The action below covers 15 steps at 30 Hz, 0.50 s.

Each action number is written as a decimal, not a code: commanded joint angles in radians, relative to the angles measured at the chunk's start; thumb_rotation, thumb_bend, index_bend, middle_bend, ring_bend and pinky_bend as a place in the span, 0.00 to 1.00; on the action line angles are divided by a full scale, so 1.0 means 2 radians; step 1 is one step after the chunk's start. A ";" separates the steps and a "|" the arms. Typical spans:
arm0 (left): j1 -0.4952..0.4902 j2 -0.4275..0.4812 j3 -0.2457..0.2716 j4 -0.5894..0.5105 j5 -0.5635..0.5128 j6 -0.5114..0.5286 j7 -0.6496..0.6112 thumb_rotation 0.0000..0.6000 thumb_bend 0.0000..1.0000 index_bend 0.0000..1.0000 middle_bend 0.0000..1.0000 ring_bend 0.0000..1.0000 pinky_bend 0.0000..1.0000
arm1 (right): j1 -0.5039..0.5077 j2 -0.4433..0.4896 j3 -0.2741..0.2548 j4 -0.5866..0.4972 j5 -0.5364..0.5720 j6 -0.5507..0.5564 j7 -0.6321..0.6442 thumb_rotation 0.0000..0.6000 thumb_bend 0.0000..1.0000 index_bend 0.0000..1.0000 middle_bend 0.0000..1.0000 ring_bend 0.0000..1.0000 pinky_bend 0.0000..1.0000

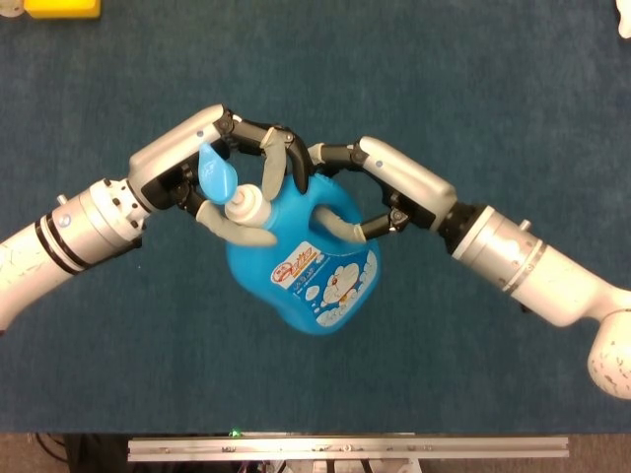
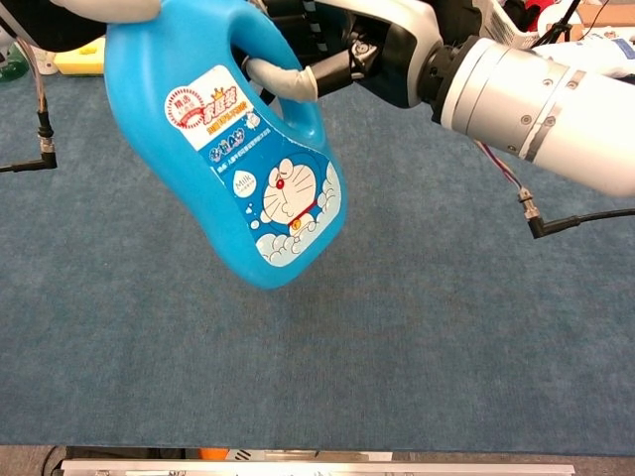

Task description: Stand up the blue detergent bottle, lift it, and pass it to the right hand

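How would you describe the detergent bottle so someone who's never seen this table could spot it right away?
Look at the middle of the blue carpeted table, where the two robot arms meet. Held in the air, tilted, between the left robot hand and right robot hand is the detergent bottle. It is bright blue, with a side handle, a white neck and a cartoon cat label.

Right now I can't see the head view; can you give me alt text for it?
A blue plastic detergent bottle with a cartoon label hangs tilted above the dark blue table mat, held by both hands. The left hand grips around its white neck under the blue cap; the right hand has fingers through the handle. A yellow object sits at the top-left edge.
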State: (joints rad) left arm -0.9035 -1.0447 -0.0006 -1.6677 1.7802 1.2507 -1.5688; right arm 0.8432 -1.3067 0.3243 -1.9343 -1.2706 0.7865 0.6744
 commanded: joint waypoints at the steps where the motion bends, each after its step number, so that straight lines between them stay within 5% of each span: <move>1: 0.000 -0.001 0.000 0.001 0.000 0.000 0.000 1.00 0.19 0.66 0.62 0.43 0.58 | -0.002 -0.003 -0.001 0.001 -0.002 0.002 0.004 1.00 0.44 0.46 0.47 0.35 0.38; 15: 0.000 -0.002 0.000 0.002 -0.003 -0.005 0.009 1.00 0.19 0.65 0.62 0.43 0.58 | -0.005 0.004 -0.002 -0.003 -0.007 -0.002 0.013 1.00 0.44 0.51 0.50 0.38 0.44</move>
State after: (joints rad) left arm -0.9043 -1.0492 0.0006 -1.6640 1.7749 1.2406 -1.5510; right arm 0.8326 -1.2999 0.3200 -1.9383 -1.2860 0.7827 0.6997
